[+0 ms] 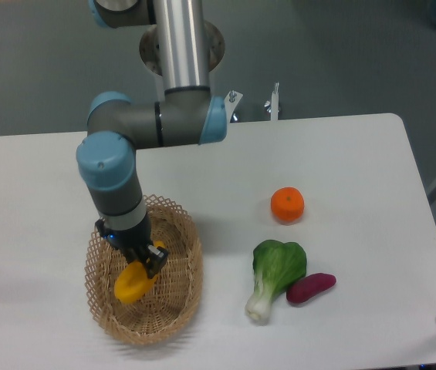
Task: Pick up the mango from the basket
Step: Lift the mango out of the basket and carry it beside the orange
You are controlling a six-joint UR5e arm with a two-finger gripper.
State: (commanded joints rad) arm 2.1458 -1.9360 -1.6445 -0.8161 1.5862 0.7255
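The yellow-orange mango hangs tilted over the inside of the tan wicker basket at the table's front left. My gripper reaches down from the arm and is shut on the mango's upper end. The black fingers cover part of the fruit. I cannot tell whether the mango's lower end still touches the basket floor.
A round orange citrus sits right of centre. A green bok choy and a purple tuber lie together near the front right. The arm's upright column stands at the table's back edge.
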